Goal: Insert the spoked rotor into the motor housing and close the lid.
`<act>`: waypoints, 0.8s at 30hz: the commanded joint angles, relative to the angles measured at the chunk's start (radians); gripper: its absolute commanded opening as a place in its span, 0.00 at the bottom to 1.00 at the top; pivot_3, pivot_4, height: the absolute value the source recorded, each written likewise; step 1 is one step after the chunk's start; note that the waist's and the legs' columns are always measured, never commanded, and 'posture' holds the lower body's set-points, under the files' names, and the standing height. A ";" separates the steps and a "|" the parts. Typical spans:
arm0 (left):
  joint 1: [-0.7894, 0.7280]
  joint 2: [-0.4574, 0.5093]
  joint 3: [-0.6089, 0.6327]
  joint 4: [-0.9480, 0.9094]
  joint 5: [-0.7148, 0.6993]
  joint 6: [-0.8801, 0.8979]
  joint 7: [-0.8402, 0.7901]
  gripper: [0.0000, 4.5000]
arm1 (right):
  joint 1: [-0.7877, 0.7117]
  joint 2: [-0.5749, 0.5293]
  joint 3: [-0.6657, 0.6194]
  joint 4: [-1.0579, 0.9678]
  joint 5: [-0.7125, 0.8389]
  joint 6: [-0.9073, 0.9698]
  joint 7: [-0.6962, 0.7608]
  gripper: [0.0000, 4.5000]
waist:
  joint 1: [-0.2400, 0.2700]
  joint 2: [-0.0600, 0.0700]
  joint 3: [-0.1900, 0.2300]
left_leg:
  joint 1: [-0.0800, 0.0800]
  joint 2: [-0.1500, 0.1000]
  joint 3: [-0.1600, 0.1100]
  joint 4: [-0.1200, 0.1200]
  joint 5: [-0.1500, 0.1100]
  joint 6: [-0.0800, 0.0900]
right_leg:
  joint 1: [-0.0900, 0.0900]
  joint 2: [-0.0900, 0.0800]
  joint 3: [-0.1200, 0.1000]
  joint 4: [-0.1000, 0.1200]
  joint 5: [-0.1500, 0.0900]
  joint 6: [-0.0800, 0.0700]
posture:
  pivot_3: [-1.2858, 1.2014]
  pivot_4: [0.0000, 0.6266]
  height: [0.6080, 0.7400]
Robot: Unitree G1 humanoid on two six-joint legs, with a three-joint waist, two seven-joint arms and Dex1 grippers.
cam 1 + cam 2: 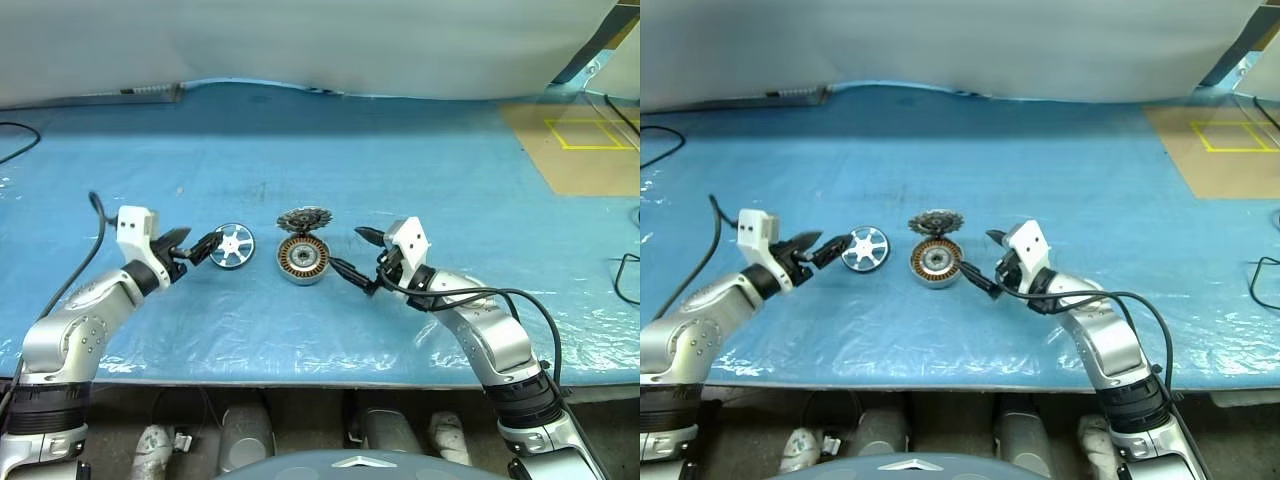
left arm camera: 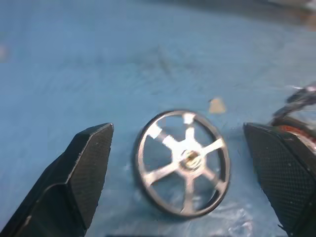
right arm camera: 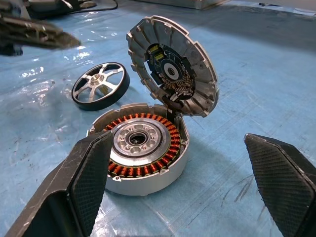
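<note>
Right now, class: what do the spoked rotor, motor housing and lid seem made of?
Spoked rotor: shiny bright metal spokes and hub; black outer ring, material unclear. Motor housing: matt silver-grey metal wall, with copper-coloured windings inside, probably copper wire. Lid: dull grey ribbed metal, possibly cast, toothed edge.

Two silver robot arms reach forward over a blue-covered table, elbows bent, both near its front edge. The left arm (image 1: 75, 325) angles inward from the front left, its white wrist block raised. The left gripper (image 1: 197, 243) points toward the table's middle, roughly level, its two black fingers (image 2: 81, 173) spread wide apart with nothing between the pads. The right arm (image 1: 490, 340) angles inward from the front right, a black cable looping along it. The right gripper (image 1: 352, 254) also points toward the middle, its two black fingers (image 3: 84, 182) spread wide, gripping nothing. The two grippers face each other, well apart.
</note>
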 commanded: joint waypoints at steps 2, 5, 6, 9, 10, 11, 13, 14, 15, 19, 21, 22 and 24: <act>-0.018 0.061 -0.074 -0.051 0.120 -0.117 -0.188 0.91 | 0.005 0.004 -0.026 -0.053 0.014 0.002 0.000 1.00 | -0.002 0.000 0.000 | 0.001 0.000 0.000 -0.001 0.000 0.000 | 0.000 0.000 0.000 0.000 0.000 -0.001 | 0.52 0.24 1.00; -0.042 0.071 -0.111 -0.009 0.194 -0.166 -0.241 0.71 | 0.006 0.005 -0.026 -0.054 0.012 0.009 -0.004 1.00 | -0.006 0.000 0.000 | 0.001 0.000 0.000 -0.002 0.000 0.000 | 0.000 0.000 0.000 0.000 -0.001 -0.001 | 0.52 0.24 1.00; -0.052 0.072 -0.120 0.008 0.218 -0.179 -0.253 0.63 | 0.007 0.005 -0.025 -0.055 0.011 0.011 -0.005 1.00 | -0.006 0.000 0.000 | 0.001 0.000 0.000 -0.002 0.000 0.000 | 0.000 0.000 0.000 0.000 -0.001 -0.001 | 0.52 0.24 1.00; -0.092 0.075 -0.137 0.069 0.279 -0.223 -0.298 0.56 | 0.008 0.009 -0.025 -0.055 0.008 0.015 -0.012 1.00 | -0.006 0.000 0.000 | 0.001 0.000 0.000 -0.002 0.000 0.000 | 0.000 0.000 0.000 0.000 -0.001 -0.002 | 0.52 0.24 1.00; -0.112 0.080 -0.141 0.097 0.297 -0.242 -0.320 0.56 | 0.008 0.010 -0.025 -0.055 0.007 0.016 -0.015 1.00 | -0.006 0.000 0.000 | 0.001 0.000 0.000 -0.002 0.000 0.000 | 0.000 0.000 0.000 0.000 -0.001 -0.002 | 0.52 0.24 1.00; -0.132 0.085 -0.144 0.123 0.315 -0.258 -0.337 0.56 | 0.009 0.012 -0.025 -0.054 0.007 0.018 -0.017 1.00 | -0.006 0.000 0.000 | 0.001 0.000 0.000 -0.002 0.000 0.000 | 0.000 0.000 0.000 0.000 -0.001 -0.002 | 0.52 0.24 1.00; -0.171 0.101 -0.155 0.181 0.351 -0.297 -0.383 0.56 | 0.009 0.014 -0.023 -0.053 0.003 0.019 -0.019 1.00 | -0.006 0.000 0.000 | 0.001 0.000 0.000 -0.002 0.000 0.000 | 0.000 0.000 0.000 0.000 -0.001 -0.002 | 0.52 0.24 1.00; -0.186 0.109 -0.160 0.205 0.365 -0.314 -0.409 0.56 | 0.008 0.016 -0.022 -0.052 0.002 0.019 -0.020 1.00 | -0.006 0.000 0.000 | 0.001 0.000 0.000 -0.002 0.000 0.000 | 0.000 0.000 0.000 0.000 -0.001 -0.002 | 0.52 0.24 1.00; -0.203 0.122 -0.173 0.235 0.386 -0.336 -0.443 0.56 | 0.007 0.018 -0.021 -0.050 0.002 0.021 -0.020 1.00 | -0.006 0.000 0.000 | 0.001 0.000 0.000 -0.003 0.000 0.000 | 0.000 0.000 0.000 0.000 -0.001 -0.002 | 0.52 0.24 1.00; -0.282 0.170 -0.229 0.361 0.462 -0.437 -0.591 0.56 | 0.001 0.022 -0.015 -0.043 -0.003 0.022 -0.023 1.00 | -0.006 0.000 0.000 | 0.001 0.000 0.000 -0.003 0.000 0.000 | 0.000 0.000 0.000 0.000 -0.001 -0.002 | 0.52 0.24 1.00; -0.332 0.187 -0.259 0.434 0.498 -0.484 -0.663 0.56 | -0.001 0.024 -0.013 -0.039 -0.006 0.021 -0.024 1.00 | -0.005 0.000 0.000 | 0.001 0.000 0.000 -0.003 0.000 0.000 | -0.001 0.000 0.000 0.000 -0.001 -0.002 | 0.52 0.24 1.00; -0.353 0.192 -0.272 0.468 0.518 -0.509 -0.690 0.56 | -0.002 0.025 -0.013 -0.038 -0.007 0.020 -0.025 1.00 | -0.005 0.000 0.000 | 0.001 0.000 0.000 -0.003 0.000 0.000 | -0.001 0.000 0.000 0.001 -0.001 -0.002 | 0.52 0.24 1.00; -0.398 0.195 -0.295 0.544 0.561 -0.559 -0.727 0.56 | -0.003 0.028 -0.014 -0.036 -0.009 0.020 -0.028 1.00 | -0.005 0.000 0.000 | 0.001 0.000 0.000 -0.003 0.000 0.000 | -0.001 0.000 0.000 0.001 -0.001 -0.002 | 0.52 0.24 1.00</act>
